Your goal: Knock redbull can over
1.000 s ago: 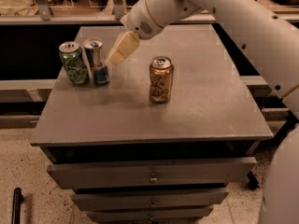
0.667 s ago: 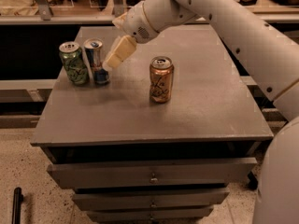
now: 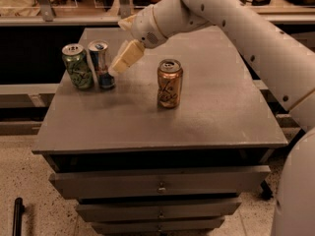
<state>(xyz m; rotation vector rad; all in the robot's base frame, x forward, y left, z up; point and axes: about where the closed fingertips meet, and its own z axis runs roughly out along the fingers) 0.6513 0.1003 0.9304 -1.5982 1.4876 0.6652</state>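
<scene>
The redbull can (image 3: 100, 64), slim, silver and blue, stands upright at the table's left side. It stands right beside a green patterned can (image 3: 77, 66) on its left. My gripper (image 3: 120, 63) reaches in from the upper right, its cream fingertips right next to the redbull can's right side, about at mid height. I cannot tell whether it touches the can.
A wider gold and orange can (image 3: 170, 83) stands upright near the middle of the grey table (image 3: 147, 127). The table has drawers below its front edge. My white arm spans the upper right. A shelf runs behind the table.
My gripper has moved left and a little down, closer to the redbull can. All cans stand where they were.
</scene>
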